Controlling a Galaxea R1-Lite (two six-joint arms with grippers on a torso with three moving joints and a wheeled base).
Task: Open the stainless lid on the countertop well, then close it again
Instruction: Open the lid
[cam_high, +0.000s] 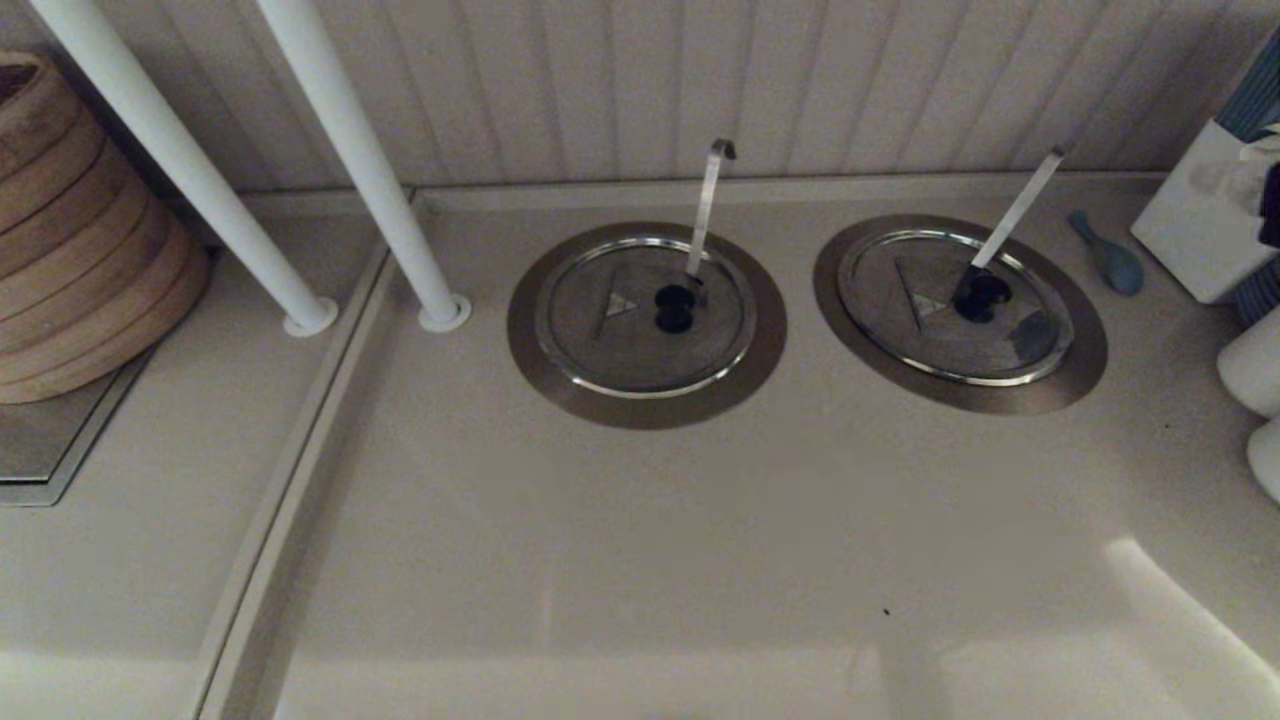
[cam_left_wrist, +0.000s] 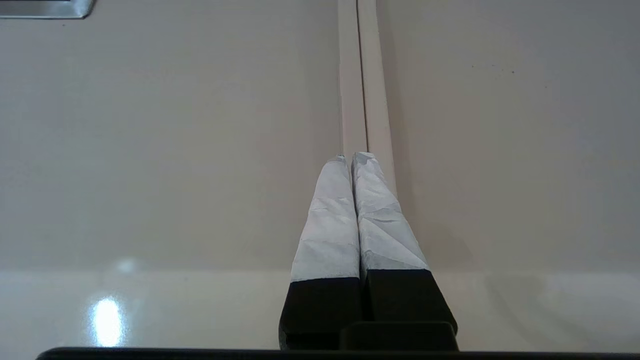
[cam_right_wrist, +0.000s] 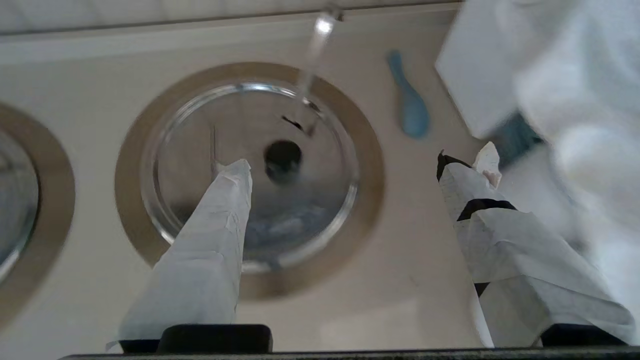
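Round flat stainless lid (cam_high: 955, 308) lies closed over the steel-ringed countertop well (cam_high: 1085, 350). Right gripper (cam_right_wrist: 362, 165) hovers spread wide above that lid. Left gripper (cam_left_wrist: 356, 159) is pinched shut, well apart from it.

The right pincer (cam_right_wrist: 365, 165) hovers above the table (cam_right_wrist: 410, 300), its two white-wrapped fingers (cam_right_wrist: 220, 210) spread wide apart. Below lies the stainless lid (cam_right_wrist: 310, 200), closed flat inside the countertop well (cam_right_wrist: 367, 200)'s wide steel ring, with a black knob (cam_right_wrist: 282, 157) at centre. A blue spoon (cam_right_wrist: 411, 107) rests nearby.
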